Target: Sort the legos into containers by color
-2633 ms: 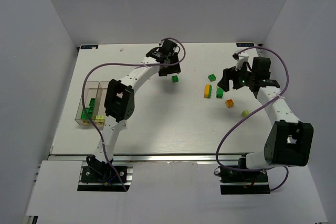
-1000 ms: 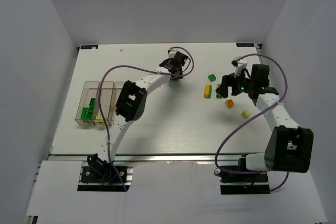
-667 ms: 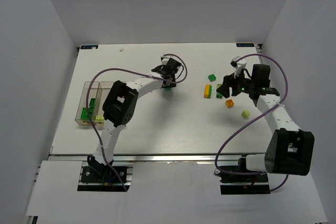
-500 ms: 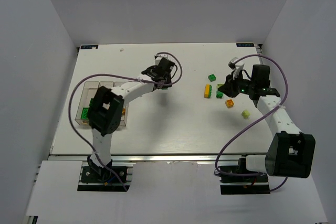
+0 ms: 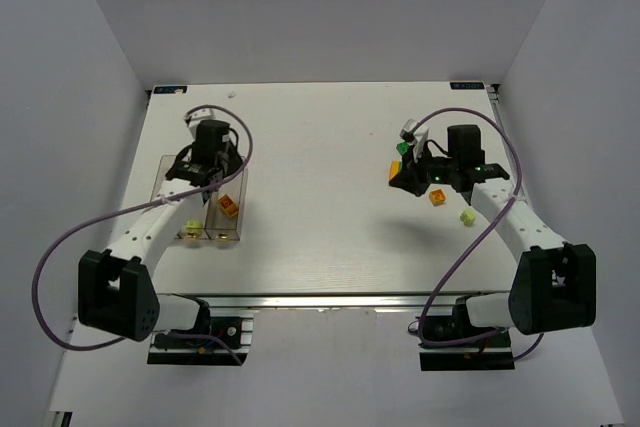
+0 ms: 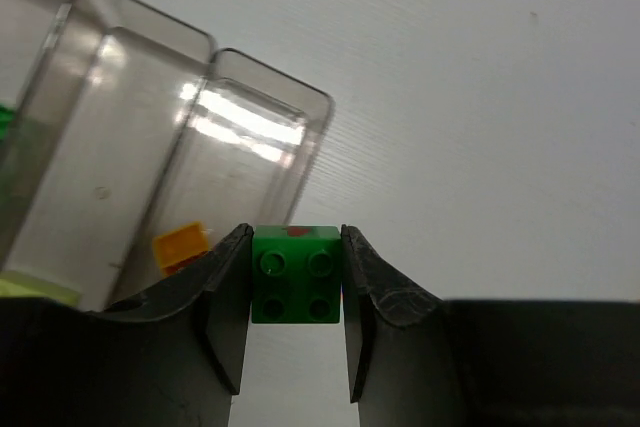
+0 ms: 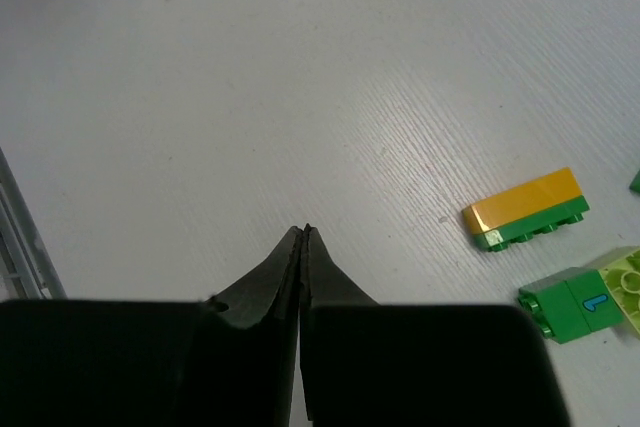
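Left arm has swung from mid-bench (image 5: pixel 320 237) back to the containers (image 5: pixel 236 234) at left. Left gripper (image 6: pixel 296 247) is clamped on a dark green brick (image 6: pixel 295 287) above the containers' far end. Right gripper (image 7: pixel 302 237) has pinched together, empty, beside the loose bricks (image 7: pixel 525 209). Orange brick (image 5: pixel 229 206) lies in the rightmost bin.
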Controlling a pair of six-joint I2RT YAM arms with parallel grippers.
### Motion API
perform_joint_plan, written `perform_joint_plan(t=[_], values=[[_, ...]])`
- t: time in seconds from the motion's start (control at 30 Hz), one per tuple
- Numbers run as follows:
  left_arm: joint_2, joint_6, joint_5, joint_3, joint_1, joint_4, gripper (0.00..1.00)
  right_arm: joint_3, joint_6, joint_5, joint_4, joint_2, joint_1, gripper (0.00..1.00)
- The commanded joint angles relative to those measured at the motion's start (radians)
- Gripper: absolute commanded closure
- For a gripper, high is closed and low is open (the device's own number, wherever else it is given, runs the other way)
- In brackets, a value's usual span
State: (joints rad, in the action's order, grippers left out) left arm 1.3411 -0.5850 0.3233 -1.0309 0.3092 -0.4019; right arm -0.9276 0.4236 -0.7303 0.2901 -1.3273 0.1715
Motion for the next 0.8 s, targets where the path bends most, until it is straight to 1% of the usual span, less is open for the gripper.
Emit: perform_joint_plan(t=[0.0, 0.2, 0.27, 0.33, 0.43, 0.5, 0.53, 0.57, 0.63, 0.67, 0.73, 0.77], values=[[-0.091, 0.046, -0.035, 0.037, -0.083, -0.031, 1.00, -0.050, -0.020, 0.009, -0.003, -0.010, 0.031, 0.96], [-0.120, 0.119, -0.102, 0.077, -0.284, -0.032, 1.00, -0.053, -0.045, 0.026, -0.006, -0.021, 0.069, 0.93], [-0.109, 0.132, -0.102, 0.074, -0.362, -0.037, 1.00, -0.048, -0.046, 0.032, -0.011, -0.018, 0.077, 0.92], [-0.091, 0.145, -0.098, 0.071, -0.415, -0.043, 1.00, -0.048, -0.046, 0.035, -0.011, -0.015, 0.079, 0.91], [-0.069, 0.149, -0.024, 0.071, -0.441, -0.054, 1.00, -0.047, -0.042, 0.046, -0.008, -0.009, 0.080, 0.88], [-0.046, 0.131, 0.012, 0.074, -0.455, -0.058, 1.00, -0.050, -0.032, 0.051, 0.003, -0.004, 0.079, 0.85], [-0.042, 0.126, 0.014, 0.084, -0.473, -0.054, 1.00, -0.051, -0.028, 0.055, 0.006, -0.004, 0.079, 0.82], [-0.033, 0.122, 0.014, 0.091, -0.479, -0.048, 1.00, -0.051, -0.019, 0.058, 0.011, -0.001, 0.079, 0.75], [-0.023, 0.114, 0.022, 0.104, -0.493, -0.032, 1.00, -0.053, -0.010, 0.071, 0.015, 0.004, 0.080, 0.68], [-0.013, 0.114, 0.025, 0.107, -0.493, -0.026, 0.95, -0.054, -0.002, 0.075, 0.021, 0.004, 0.080, 0.60], [-0.003, 0.109, 0.051, 0.112, -0.499, -0.026, 0.91, -0.057, 0.003, 0.088, 0.024, 0.004, 0.079, 0.53], [0.000, 0.109, 0.059, 0.115, -0.502, -0.023, 0.86, -0.059, 0.004, 0.091, 0.026, 0.004, 0.079, 0.47]])
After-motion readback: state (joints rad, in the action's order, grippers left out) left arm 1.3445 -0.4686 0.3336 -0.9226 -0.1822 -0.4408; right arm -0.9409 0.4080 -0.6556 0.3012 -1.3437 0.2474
